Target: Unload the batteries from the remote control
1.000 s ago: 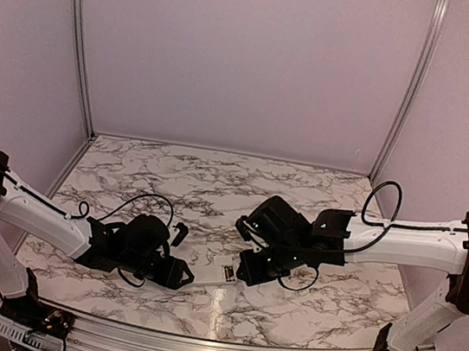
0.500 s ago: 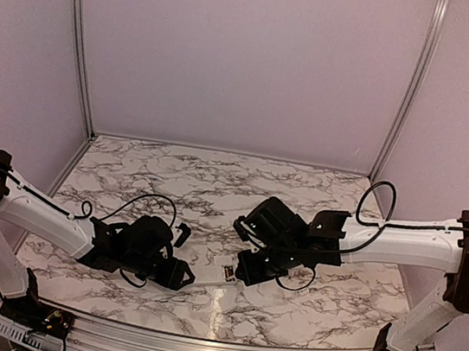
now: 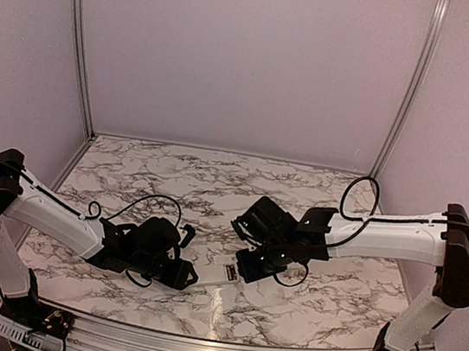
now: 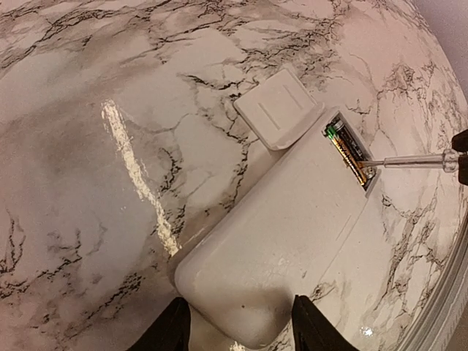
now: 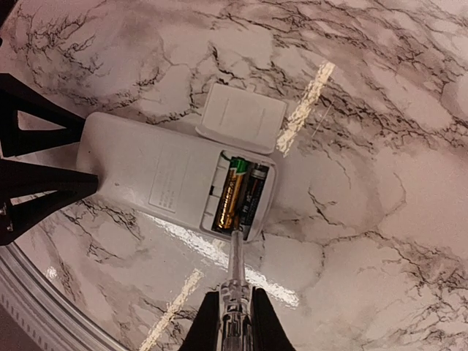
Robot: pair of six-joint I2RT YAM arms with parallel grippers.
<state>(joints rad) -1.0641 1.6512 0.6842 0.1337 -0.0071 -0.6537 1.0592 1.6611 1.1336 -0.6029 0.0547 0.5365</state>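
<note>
Top view: most of the remote control shows between my left gripper (image 3: pixel 189 276) and right gripper (image 3: pixel 241 274) near the tabletop's near edge, and the batteries (image 3: pixel 228 272) are too small to separate. Wrist views: the lower edges cut off my fingers (image 4: pixel 172 330) and the handle of the stick (image 5: pixel 235 270).

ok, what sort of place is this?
Likely a lab robot cell: plain walls, aluminium posts, marble-print tabletop, left arm and right arm bolted at its near edge.

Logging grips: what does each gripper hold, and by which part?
Left gripper clamps the remote control by its end opposite the batteries. Right gripper pinches the clear stick by its rear end.
</note>
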